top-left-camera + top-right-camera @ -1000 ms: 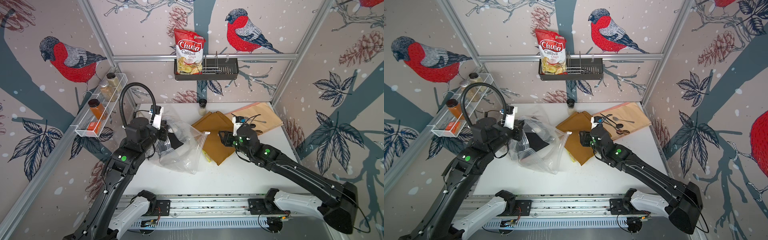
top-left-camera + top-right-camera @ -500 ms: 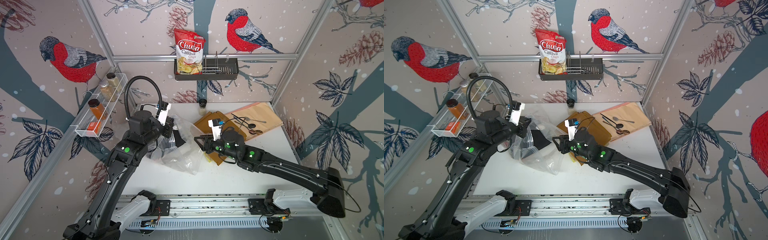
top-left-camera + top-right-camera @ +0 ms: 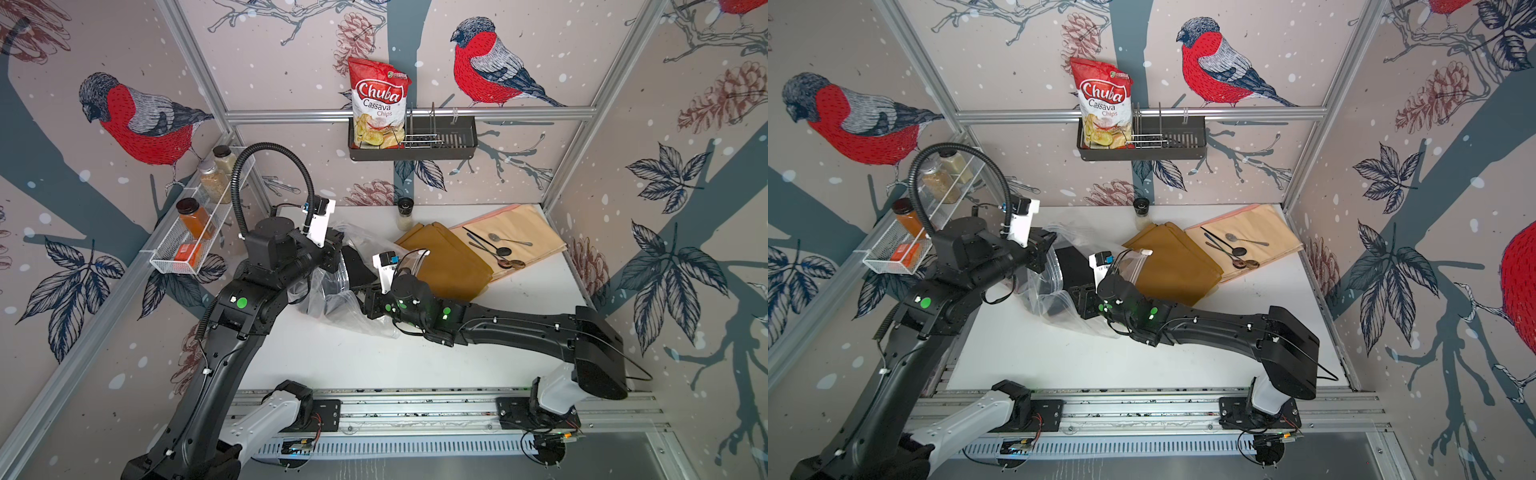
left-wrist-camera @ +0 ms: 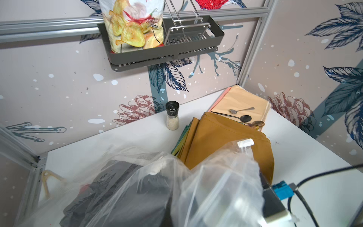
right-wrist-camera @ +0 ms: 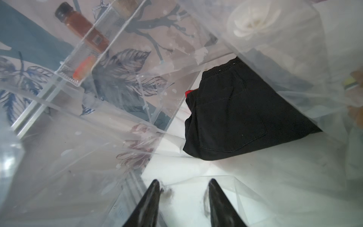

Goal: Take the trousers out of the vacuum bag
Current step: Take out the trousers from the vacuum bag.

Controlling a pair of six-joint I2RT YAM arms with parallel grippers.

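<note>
Our right gripper (image 5: 184, 180) reaches inside the vacuum bag (image 5: 98, 127), fingers apart with nothing between them. Our left gripper (image 3: 332, 259) is closed, apparently pinching the bag's raised edge. Beneath is a white table (image 3: 332, 365), walled by bird-print panels. Clear, crinkled plastic tents around the dark trousers (image 5: 235, 118), which lie folded deeper in the bag with a red edge beside them. A mustard-topped stack (image 3: 449, 266) of trousers lies outside on the right, just beside a peach cloth (image 3: 528, 224) bearing spoons.
</note>
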